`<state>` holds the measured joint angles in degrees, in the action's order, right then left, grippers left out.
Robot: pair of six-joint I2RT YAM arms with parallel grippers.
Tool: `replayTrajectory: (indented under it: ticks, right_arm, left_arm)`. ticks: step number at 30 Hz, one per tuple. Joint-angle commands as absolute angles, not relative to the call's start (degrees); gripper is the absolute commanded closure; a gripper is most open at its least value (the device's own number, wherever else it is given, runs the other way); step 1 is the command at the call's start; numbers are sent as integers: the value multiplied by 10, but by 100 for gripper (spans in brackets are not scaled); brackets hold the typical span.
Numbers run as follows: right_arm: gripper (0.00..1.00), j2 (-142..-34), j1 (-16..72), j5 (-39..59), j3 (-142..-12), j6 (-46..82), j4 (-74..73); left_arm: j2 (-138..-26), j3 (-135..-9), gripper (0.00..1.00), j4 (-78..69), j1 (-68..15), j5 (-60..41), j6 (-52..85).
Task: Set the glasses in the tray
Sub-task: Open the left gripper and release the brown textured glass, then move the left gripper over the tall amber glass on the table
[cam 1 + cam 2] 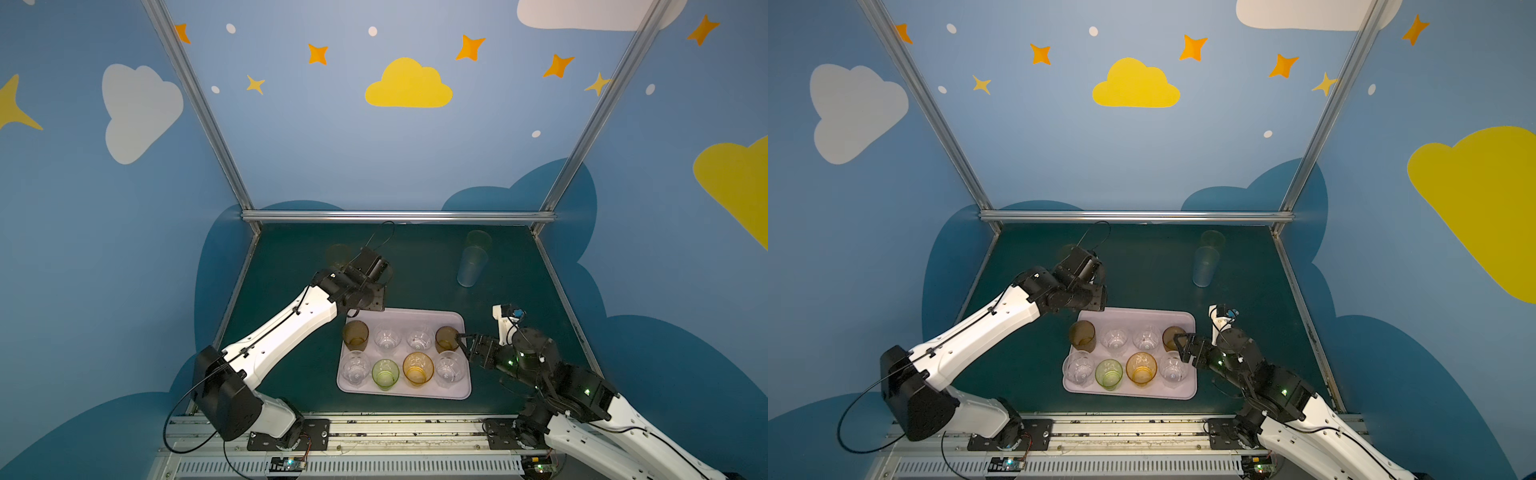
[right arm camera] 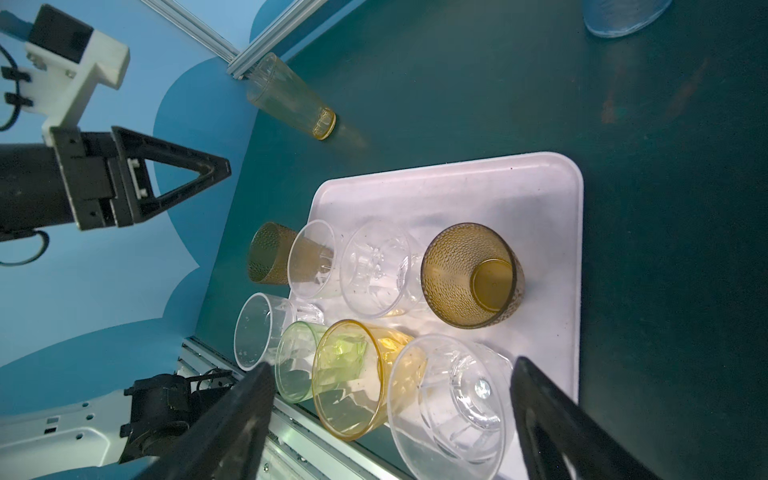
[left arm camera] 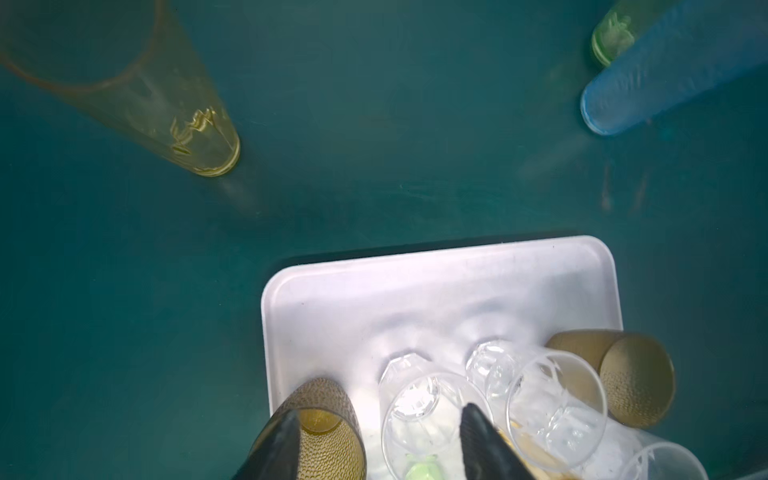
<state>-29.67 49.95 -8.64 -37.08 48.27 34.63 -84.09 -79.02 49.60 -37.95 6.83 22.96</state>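
Observation:
The lilac tray [image 1: 405,316] holds several short glasses in two rows: brown [image 1: 355,335], clear [image 1: 387,337], green [image 1: 385,373] and amber [image 1: 418,368] ones. Three tall glasses stand on the green table beyond it: a yellow one [image 3: 166,108] at the far left, a pale blue one [image 1: 471,266] and a green one [image 1: 478,240] at the far right. My left gripper [image 3: 378,442] hovers open over the tray's far left corner, above the brown glass [image 3: 328,432], holding nothing. My right gripper [image 1: 464,343] is open at the tray's right edge, its fingers either side of a clear glass [image 2: 453,399] without touching.
An aluminium frame bar [image 1: 399,216] closes the table's far edge, and slanted posts rise at both back corners. The arms' base rail [image 1: 374,432] runs along the front. The left arm's wrist partly hides the yellow glass in both top views.

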Motion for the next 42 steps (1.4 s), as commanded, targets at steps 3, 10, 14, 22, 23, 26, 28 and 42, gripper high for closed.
replayTrajectory:
  ticks: [3, 10, 14, 22, 23, 26, 28, 42]
  right_arm:
    - [12, -293, 497, -103, -411, 422, 362]
    - [12, -325, 497, -111, -444, 372, 360]
    - [12, -347, 496, -113, -453, 358, 354]
    - [12, -374, 492, -125, -449, 359, 323]
    - [12, -378, 492, -124, -452, 359, 322]
    - [12, -395, 489, -125, -464, 361, 321]
    - [12, -405, 486, -124, -469, 364, 319]
    - [12, -464, 462, -97, -482, 400, 308]
  left_arm:
    - [-860, -826, 22, 497, -349, 88, 211]
    - [-877, -872, 3, 490, -305, 88, 195]
    - [-891, -894, 0, 483, -276, 90, 187]
    - [-945, -945, 0, 483, -237, 93, 170]
    - [-953, -950, 0, 481, -234, 96, 167]
    - [-983, -971, 4, 480, -219, 97, 165]
    - [-1004, -989, 11, 483, -208, 101, 180]
    - [-1105, -1047, 48, 475, -178, 74, 183]
